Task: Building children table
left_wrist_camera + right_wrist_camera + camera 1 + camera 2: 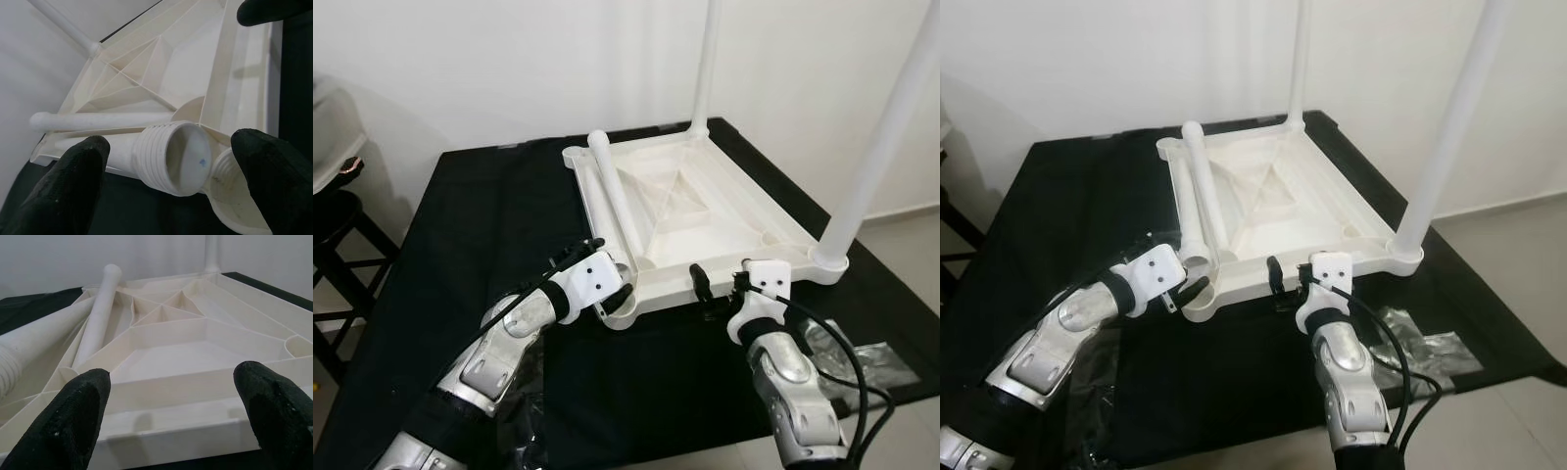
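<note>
Two legs (876,147) stood fitted — two loose ones (613,201) lay on the upturned tabletop (705,211), frame centre.
Left gripper (607,279) and right gripper (720,279) gaped, empty; the plastic looked light, stiff, slick — best gripped near a leg's threaded end (168,156).

Two upright legs (879,147) cut off by the top edge, tops unseen. Near left corner socket (619,315) of the upturned tabletop (705,211) partly hidden behind the left gripper (607,284). Stool (337,220) at far left cropped by the edge. Clear plastic wrap (862,357) at near right half covered by the right arm.
</note>
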### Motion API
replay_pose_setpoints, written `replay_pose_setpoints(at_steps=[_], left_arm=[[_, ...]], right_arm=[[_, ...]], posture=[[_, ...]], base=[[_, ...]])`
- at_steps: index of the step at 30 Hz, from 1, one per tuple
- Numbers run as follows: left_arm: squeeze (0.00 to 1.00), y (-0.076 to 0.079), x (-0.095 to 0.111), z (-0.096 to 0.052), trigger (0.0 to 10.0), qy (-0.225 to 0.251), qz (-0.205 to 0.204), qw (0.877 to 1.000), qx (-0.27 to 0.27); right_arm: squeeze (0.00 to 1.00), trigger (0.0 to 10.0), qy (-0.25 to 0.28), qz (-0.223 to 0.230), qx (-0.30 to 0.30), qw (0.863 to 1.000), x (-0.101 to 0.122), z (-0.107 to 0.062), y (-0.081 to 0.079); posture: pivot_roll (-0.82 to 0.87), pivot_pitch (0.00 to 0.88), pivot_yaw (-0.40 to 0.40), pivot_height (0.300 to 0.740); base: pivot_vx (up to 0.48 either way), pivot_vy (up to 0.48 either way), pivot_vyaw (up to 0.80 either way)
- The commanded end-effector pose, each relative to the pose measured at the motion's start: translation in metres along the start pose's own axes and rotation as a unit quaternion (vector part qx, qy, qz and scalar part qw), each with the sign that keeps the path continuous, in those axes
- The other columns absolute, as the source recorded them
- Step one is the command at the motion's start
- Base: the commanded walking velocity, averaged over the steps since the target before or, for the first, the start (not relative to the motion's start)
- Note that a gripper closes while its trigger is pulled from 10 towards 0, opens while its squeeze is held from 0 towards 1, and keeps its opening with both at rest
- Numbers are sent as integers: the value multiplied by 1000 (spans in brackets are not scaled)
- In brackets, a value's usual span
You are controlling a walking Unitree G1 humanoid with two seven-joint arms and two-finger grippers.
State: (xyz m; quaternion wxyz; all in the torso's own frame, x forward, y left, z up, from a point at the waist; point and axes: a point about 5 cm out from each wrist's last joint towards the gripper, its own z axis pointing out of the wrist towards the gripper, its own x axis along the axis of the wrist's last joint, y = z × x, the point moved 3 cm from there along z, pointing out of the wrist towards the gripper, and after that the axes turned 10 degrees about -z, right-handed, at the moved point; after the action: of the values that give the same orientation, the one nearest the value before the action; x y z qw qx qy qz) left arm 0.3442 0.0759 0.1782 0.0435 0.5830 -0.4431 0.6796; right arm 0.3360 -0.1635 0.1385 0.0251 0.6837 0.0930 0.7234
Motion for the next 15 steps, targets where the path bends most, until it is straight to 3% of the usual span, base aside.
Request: replay_pose_setpoints(at_steps=[1, 15], left_arm=[[0, -2, -9, 2, 10000, -26, 7, 1000, 10], [0, -9, -11, 19, 10000, -48, -2, 997, 58]], right_arm=[[0, 10000, -7, 6, 7, 1000, -2, 0, -4], [0, 10000, -8, 5, 8, 1000, -2, 0, -6]], posture=[[-15, 83, 61, 740], [-20, 77, 69, 740]], base=[[0, 0, 0], [0, 0, 0]])
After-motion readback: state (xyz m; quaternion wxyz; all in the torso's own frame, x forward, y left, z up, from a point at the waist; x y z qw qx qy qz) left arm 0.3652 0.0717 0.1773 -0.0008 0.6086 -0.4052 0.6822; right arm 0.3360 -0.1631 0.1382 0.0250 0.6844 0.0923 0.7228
